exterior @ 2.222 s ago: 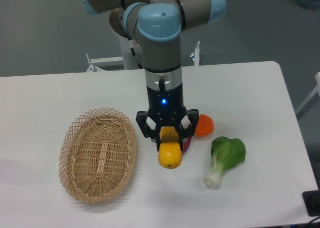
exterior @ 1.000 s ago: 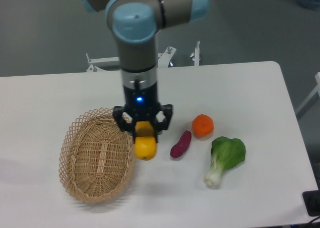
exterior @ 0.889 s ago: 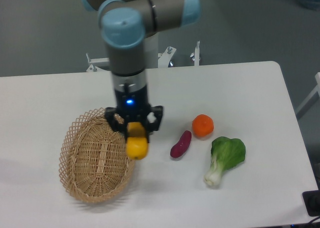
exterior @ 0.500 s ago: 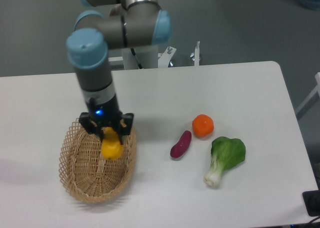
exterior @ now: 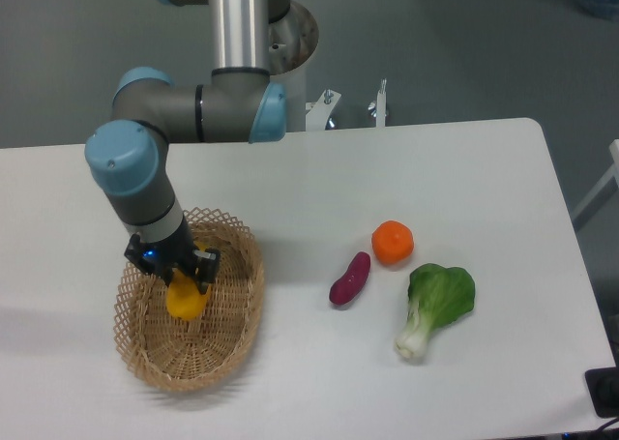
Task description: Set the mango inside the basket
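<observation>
The basket (exterior: pixel 218 338) frames the mango (exterior: pixel 184 300), which sits over its upper middle, pinched by the gripper (exterior: pixel 178 278); whether it touches the weave cannot be told. Right of the basket lie 3 items: a purple sweet potato (exterior: pixel 349 278), an orange (exterior: pixel 393 243), and a bok choy (exterior: pixel 434 306). The mango protrudes just below the clamping fingers.

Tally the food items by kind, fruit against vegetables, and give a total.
Fruit: 2, the yellow-orange oblong mango and the round orange fruit.
Vegetables: 2, the small purple sweet potato and the green leafy bok choy.
Total: 4.
</observation>
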`<state>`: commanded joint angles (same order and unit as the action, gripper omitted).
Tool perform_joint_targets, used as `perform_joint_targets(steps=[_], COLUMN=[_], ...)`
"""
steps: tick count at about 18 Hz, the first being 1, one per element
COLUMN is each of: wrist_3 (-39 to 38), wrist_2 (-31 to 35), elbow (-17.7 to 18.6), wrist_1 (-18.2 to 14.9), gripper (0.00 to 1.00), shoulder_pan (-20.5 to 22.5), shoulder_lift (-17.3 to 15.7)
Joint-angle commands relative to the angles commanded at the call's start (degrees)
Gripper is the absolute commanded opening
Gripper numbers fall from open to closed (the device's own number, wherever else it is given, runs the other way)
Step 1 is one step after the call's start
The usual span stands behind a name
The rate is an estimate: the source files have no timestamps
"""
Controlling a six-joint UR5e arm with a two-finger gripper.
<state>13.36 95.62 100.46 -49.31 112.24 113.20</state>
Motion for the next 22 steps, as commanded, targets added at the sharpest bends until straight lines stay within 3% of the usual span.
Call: perform_joint_targets(steps=[9,11,13,14,22], wrist_3=[-0.4,-0.4,-0.3,-0.3,0.0], wrist_2=[0.1,0.1,0.1,0.1,0.2], elbow=[0.5,0.4,0.4,0.2,-1.2], wrist_1=[0.0,0.0,0.1,0.2,-0.4], gripper=[0.50,0.62,0.90,0.99,1.00], shoulder_pan=[-1.8,-1.8,-1.9,-1.9,-1.1], shoulder_lift=[1.5,1.4,1.4,1.4,-0.6])
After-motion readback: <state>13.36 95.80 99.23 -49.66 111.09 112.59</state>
